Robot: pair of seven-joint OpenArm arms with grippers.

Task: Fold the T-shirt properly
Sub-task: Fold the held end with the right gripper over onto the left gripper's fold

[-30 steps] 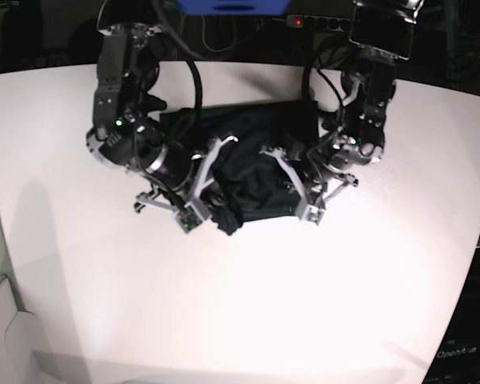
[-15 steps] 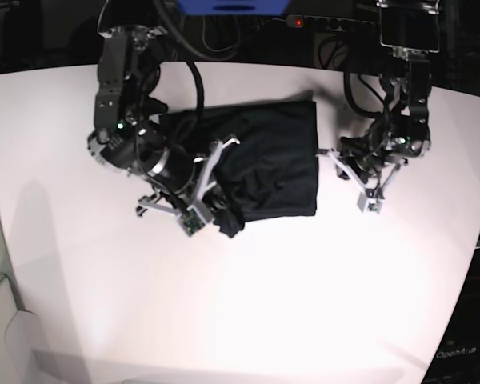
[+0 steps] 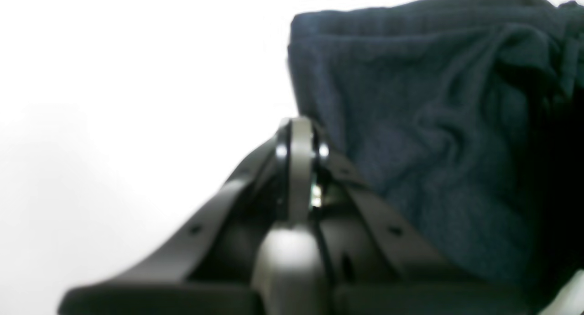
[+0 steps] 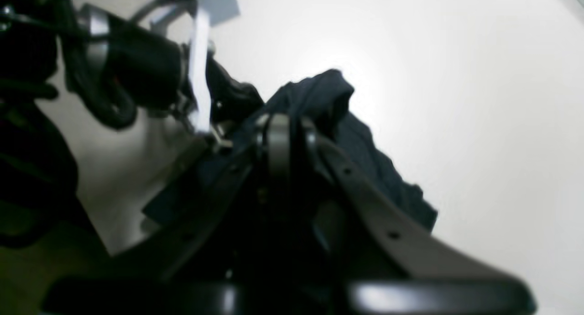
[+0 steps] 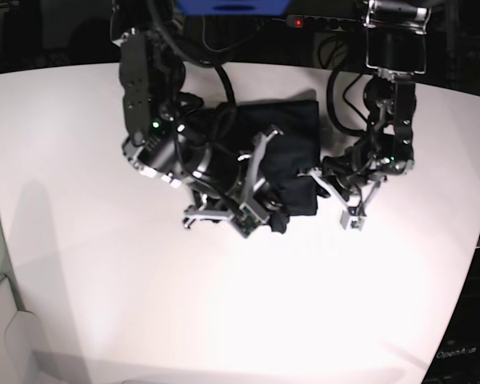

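Seen from the base view, left to right. Bare white worktop [image 5: 72, 240] at far left. Then the right hand [image 5: 266, 214], raised high over the near-left corner of the T-shirt [image 5: 292, 136], fingers pressed together on a bunched fold of the dark fabric; in the right wrist view, cloth [image 4: 337, 123] gathered around and past the closed fingertips, draping onto the worktop. T-shirt itself lying as a compact dark rectangle at the back middle of the worktop, far edge fairly straight, near-left part rumpled and lifted toward the right hand. Just beside the shirt's right edge, the left hand [image 5: 336, 196], fingers fully together with nothing between them, not gripping the cloth; in the left wrist view, closed tips [image 3: 299, 137] over white worktop, with the wrinkled shirt edge [image 3: 410, 123] close alongside.
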